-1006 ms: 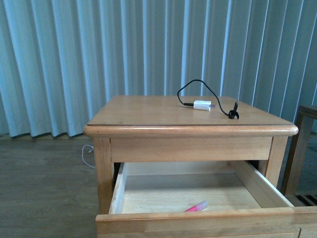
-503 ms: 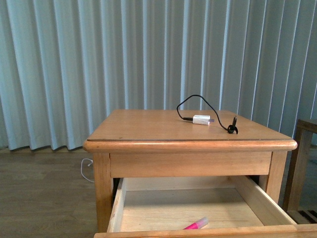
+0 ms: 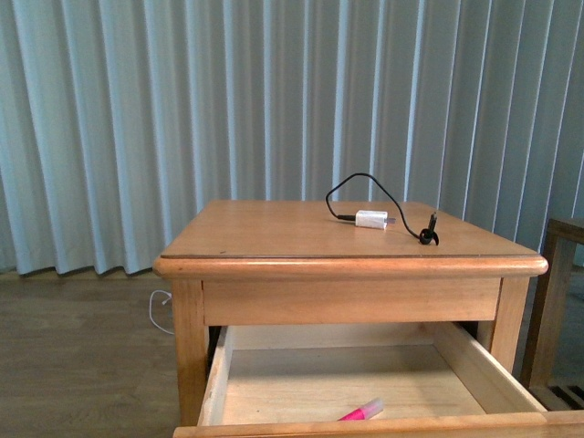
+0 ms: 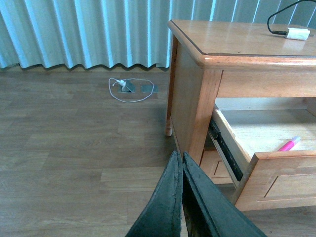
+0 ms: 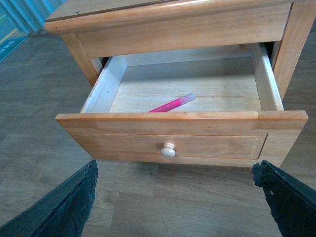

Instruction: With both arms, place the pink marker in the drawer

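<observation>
The drawer [image 5: 182, 144] of the wooden nightstand stands pulled out, its round knob [image 5: 168, 149] facing me. Inside it the pink marker [image 5: 170, 104] lies flat on the drawer floor, near the front; it also shows in the front view as the pink marker [image 3: 361, 411] and in the left wrist view as the pink marker [image 4: 288, 144]. My right gripper [image 5: 177, 197] hangs open over the floor in front of the knob, holding nothing. My left gripper [image 4: 181, 160] is shut and empty, low beside the nightstand's leg. Neither arm appears in the front view.
A white plug [image 3: 370, 219] with a black cable lies on the nightstand top [image 3: 274, 224]. A white cord and floor socket [image 4: 129, 88] sit by the curtain. A wooden chair frame [image 3: 555, 292] stands at the right. Wood-plank floor [image 4: 74, 148] surrounds the stand.
The front view has shifted so the nightstand sits lower in the picture than a second ago; the drawer front has dropped almost out of view. The marker and plug lie as before.
</observation>
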